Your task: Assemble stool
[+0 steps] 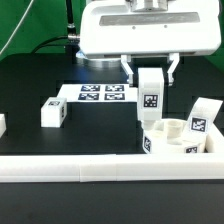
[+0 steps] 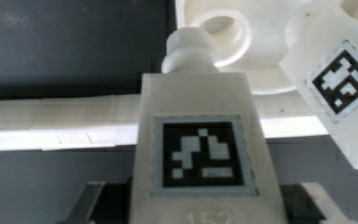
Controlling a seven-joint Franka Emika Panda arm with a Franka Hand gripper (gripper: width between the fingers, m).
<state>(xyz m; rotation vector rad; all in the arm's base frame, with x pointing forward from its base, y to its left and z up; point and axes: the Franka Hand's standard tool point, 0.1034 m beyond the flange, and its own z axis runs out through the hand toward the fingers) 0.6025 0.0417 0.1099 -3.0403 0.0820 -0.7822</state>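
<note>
So here we've got the fingers (image 1: 129,68) clamped on both sides of one leg block (image 1: 150,97), which they hold upright just above the seat disc (image 1: 172,146), tag towards the exterior camera. In the wrist view we see that block's peg (image 2: 190,48) aimed at the disc, but we can't tell if they touch. A second leg block (image 1: 200,120) sits tilted at the disc's edge on the exterior view's right. The third leg block (image 1: 52,111) lies well apart on the black worktop (image 1: 30,85), over on the exterior view's left. The marker board (image 1: 100,93) lies behind it all, and a long white rail (image 1: 90,167) runs in front
</note>
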